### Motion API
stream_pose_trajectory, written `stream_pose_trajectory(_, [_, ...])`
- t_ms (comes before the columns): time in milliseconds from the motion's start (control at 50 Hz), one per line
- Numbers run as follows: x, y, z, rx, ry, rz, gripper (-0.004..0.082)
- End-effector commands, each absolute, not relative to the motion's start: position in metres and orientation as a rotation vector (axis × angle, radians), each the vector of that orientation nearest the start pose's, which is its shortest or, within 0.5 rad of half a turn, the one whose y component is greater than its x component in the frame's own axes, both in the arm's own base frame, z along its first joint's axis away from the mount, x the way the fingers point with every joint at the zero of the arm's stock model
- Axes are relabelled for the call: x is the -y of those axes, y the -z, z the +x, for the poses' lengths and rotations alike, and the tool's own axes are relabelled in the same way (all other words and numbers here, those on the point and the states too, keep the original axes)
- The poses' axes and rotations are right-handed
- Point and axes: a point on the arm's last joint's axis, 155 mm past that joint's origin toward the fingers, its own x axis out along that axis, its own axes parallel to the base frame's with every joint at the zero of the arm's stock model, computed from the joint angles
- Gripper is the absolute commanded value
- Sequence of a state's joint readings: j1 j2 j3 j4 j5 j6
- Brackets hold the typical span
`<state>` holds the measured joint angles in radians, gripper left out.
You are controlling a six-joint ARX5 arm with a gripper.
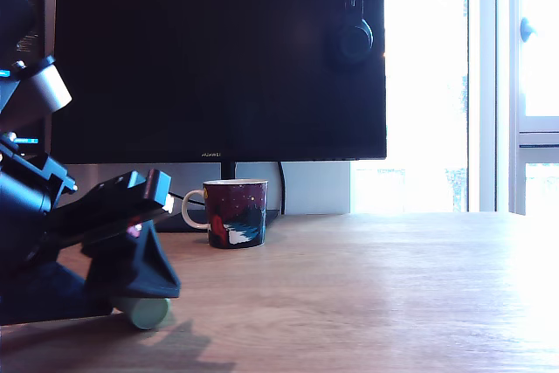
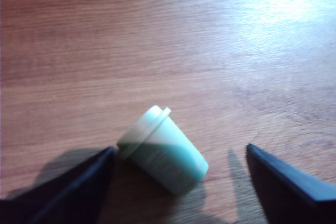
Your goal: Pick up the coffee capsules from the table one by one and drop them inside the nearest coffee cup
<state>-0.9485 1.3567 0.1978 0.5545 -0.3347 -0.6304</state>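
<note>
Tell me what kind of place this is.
Likely a home or office desk by a window: a large monitor with headphones hung on it, a mug, and a wooden desktop.

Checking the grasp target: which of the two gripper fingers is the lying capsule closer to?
The pale mint green capsule lies against the finger by its flared rim; the other finger stands apart.

exterior: low, desk-level, facing monitor (image 1: 218, 54) | wrist: close, looking down | shared: capsule (image 1: 144, 312) (image 2: 163, 150)

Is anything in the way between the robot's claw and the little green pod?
Nothing visible is. The mint green capsule lies on its side on the table, between the open end effector fingers, one finger right beside its rim.
</note>
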Motion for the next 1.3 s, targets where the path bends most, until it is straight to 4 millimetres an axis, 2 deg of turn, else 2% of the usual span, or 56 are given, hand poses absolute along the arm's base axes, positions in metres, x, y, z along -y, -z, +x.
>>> stream_pose_trajectory(0, [0.219, -0.019, 0.23, -0.661, 0.409, -0.232, 0.0191])
stream_pose_trajectory(340, [0.225, -0.017, 0.225, -0.66, 0.479, -0.149, 0.0177])
stream_pose_trajectory(760, [0.257, -0.03, 0.206, -0.621, 0.723, -0.062, 0.0177])
stream_pose_trajectory(1000, [0.26, -0.042, 0.214, -0.574, 0.718, -0.088, 0.0177])
stream_pose_trajectory(1280, [0.261, -0.044, 0.215, -0.567, 0.719, -0.091, 0.0177])
